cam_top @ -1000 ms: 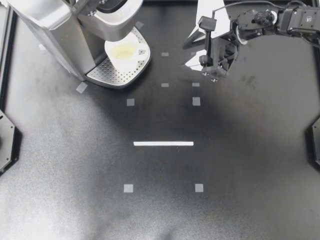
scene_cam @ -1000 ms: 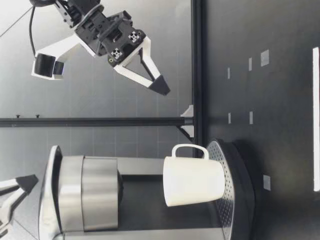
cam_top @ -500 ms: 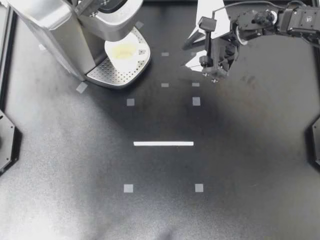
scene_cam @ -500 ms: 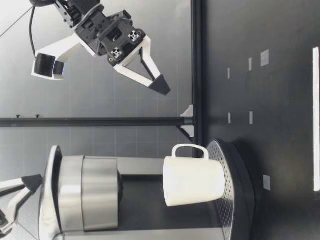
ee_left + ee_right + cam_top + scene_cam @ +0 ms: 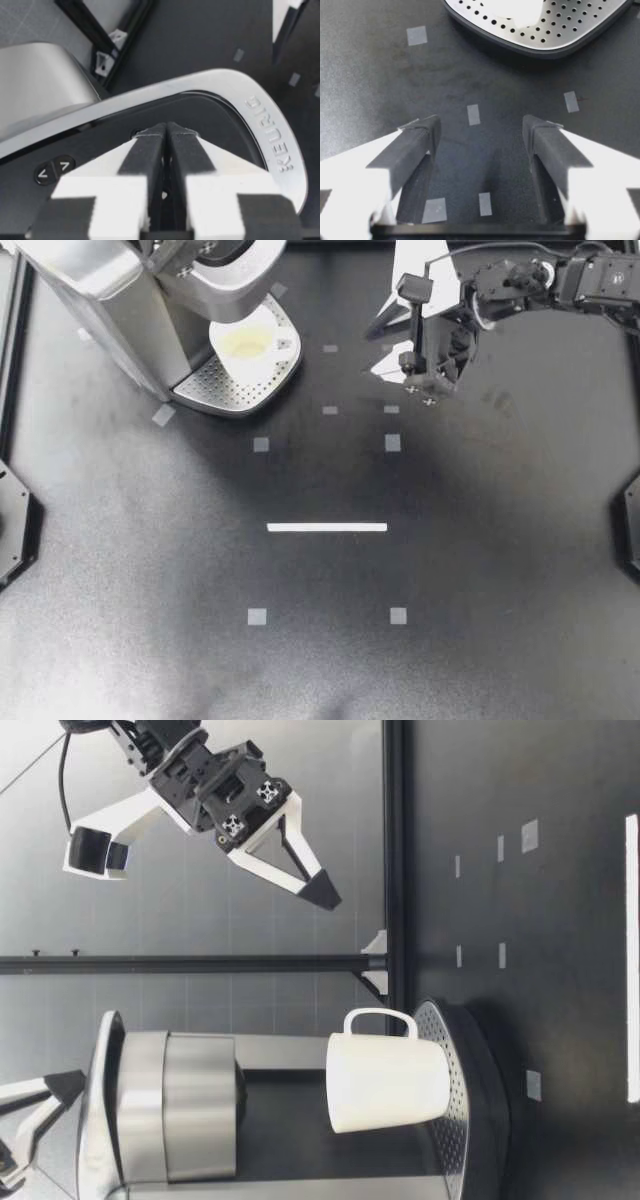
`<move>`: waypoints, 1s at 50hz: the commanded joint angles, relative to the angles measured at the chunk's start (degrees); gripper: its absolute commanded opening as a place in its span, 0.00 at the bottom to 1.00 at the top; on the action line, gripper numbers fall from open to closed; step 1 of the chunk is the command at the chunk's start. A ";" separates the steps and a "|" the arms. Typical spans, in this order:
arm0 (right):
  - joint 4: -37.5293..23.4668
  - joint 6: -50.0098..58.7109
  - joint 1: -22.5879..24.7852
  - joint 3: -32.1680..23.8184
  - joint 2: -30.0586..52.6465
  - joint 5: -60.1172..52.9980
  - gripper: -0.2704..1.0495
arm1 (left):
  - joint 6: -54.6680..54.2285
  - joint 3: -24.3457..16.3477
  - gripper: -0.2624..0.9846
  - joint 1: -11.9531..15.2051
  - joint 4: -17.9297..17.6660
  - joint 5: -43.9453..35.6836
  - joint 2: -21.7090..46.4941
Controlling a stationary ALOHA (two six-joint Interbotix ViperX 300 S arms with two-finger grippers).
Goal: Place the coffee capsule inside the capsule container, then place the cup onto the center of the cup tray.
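Top view has the coffee machine (image 5: 110, 300) at about 10 o'clock on the table (image 5: 320, 660). Only the edge of my left arm shows over its head there. In the left wrist view, my left gripper (image 5: 166, 131) has its fingers pressed together with nothing between them, and the tips rest on the dark lid (image 5: 210, 120) inside the silver handle loop (image 5: 250, 95).

The cup (image 5: 245, 343) stands upright on the perforated cup tray (image 5: 225, 390) under the brew head, roughly centred. Its handle points toward 3 o'clock.

At 1 o'clock my right gripper (image 5: 376, 346) hangs above the table, spread wide and empty, well apart from the cup. The cup lies at its 9 o'clock, and the right wrist view shows the tray's rim ahead of the fingers and tape marks (image 5: 473, 114) below them.

The cup looks placed, so the next move probably turns on the lid, which the left arm alone is touching.

No capsule shows in any view. The capsule container sits hidden beneath the lid, so I cannot tell whether it is loaded.
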 commanded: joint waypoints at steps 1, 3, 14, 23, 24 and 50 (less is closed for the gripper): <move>0.44 0.09 0.18 -0.79 -1.58 0.09 0.67 | 0.35 -1.05 0.30 0.09 0.09 -1.93 -1.23; 0.62 0.09 0.18 -0.62 -1.85 0.09 0.67 | 0.35 -0.88 0.30 0.18 0.09 -2.99 -1.85; 2.72 -0.26 0.26 -0.26 -3.43 0.53 0.67 | 0.35 1.85 0.30 -2.20 0.00 -11.07 -6.77; 5.19 -0.35 1.58 -0.26 -5.98 1.41 0.67 | 0.18 6.68 0.30 -5.19 -0.09 -19.25 -10.81; 5.63 -0.44 1.85 -0.26 -6.33 1.41 0.67 | 0.18 7.21 0.30 -5.71 -0.09 -20.21 -11.25; 14.94 -1.67 8.26 6.24 -19.25 -1.67 0.57 | -2.90 27.69 0.30 -17.14 -1.41 -47.64 -21.01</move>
